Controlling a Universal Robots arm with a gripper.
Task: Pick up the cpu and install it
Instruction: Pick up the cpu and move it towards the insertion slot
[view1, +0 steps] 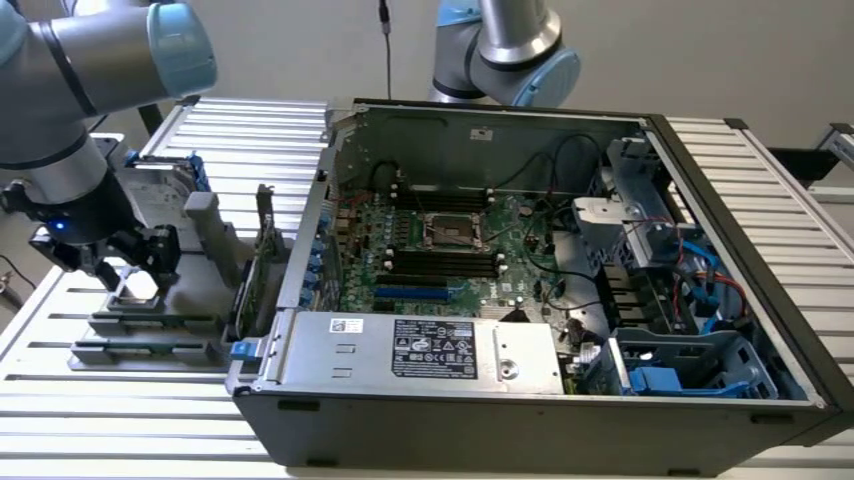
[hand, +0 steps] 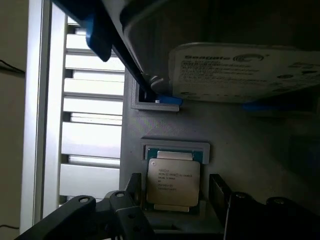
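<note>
Claw: gripper (view1: 130, 278) wide open, straddling the cpu (hand: 172, 182), holding nothing.
Cpu: flat in grey holder (hand: 175, 148), at 9 o'clock of the computer case (view1: 534, 425), exterior view.
Risk: off-centre closing could tilt it, spoiling seating in the socket (view1: 447, 232).

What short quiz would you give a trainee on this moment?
1. True or false: the chip already sits in the motherboard socket.
2. The fingers are: A) shut on the chip; B) open, one on each side of the chip; C) shut and empty.
3. In the exterior view, on which side of the computer case do the fingers hang?
Key: 1 false; 2 B; 3 the exterior view's left.
</note>
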